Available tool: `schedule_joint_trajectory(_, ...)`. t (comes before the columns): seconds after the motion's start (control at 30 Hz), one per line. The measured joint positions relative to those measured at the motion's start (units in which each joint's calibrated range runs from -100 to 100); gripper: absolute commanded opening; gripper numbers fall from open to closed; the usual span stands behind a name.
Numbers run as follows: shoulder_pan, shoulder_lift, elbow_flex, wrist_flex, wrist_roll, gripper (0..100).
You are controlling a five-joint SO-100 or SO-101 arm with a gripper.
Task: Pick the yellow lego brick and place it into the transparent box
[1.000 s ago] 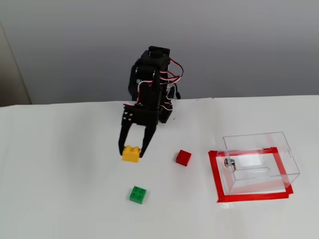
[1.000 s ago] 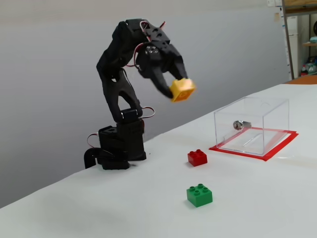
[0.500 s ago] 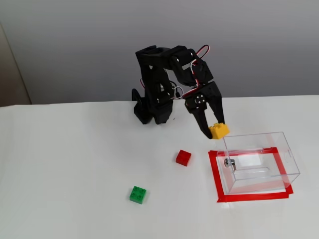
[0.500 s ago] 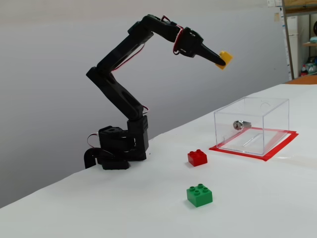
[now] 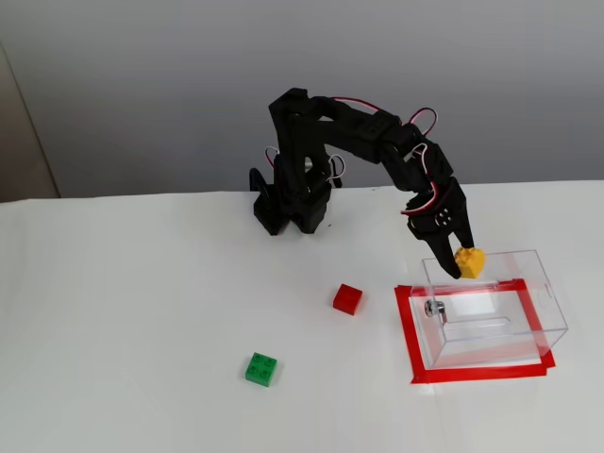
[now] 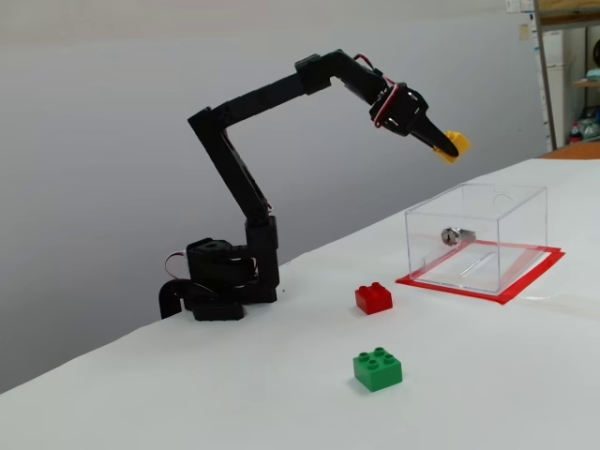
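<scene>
Green brick: sits alone on the white worktop, nearest the front edge in both fixed views, studs up, well apart from everything else.
Arm base: stands at the back of the worktop by the grey wall, with the arm stretched out and up to the right.
Red brick: lies on the worktop between the green brick and the box, touching neither.
Red tape: marks a rectangle on the worktop around the foot of the box.
Pincer: pressed onto the yellow lego brick, pointing down and forward, held high in the air.
Yellow lego brick: pinched at the pincer tips, up above the back-left top edge of the box, not inside it.
Transparent box: rests inside the tape frame at the right, with a small metal knob on its left wall.
</scene>
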Motion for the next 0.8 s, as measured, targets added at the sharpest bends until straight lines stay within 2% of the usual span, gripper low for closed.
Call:
schedule_joint_trajectory(0.27,-5.45,10.32,0.00,-7.71,0.00,5)
schedule_joint_trajectory(0.63,-6.62,14.46,-0.09,-8.65,-0.20,6)
schedule_joint_trajectory(0.7,-6.62,14.46,-0.71,-8.65,-0.20,11)
schedule_joint_trajectory(0.8,-6.84,14.46,-1.24,-8.65,-0.20,26)
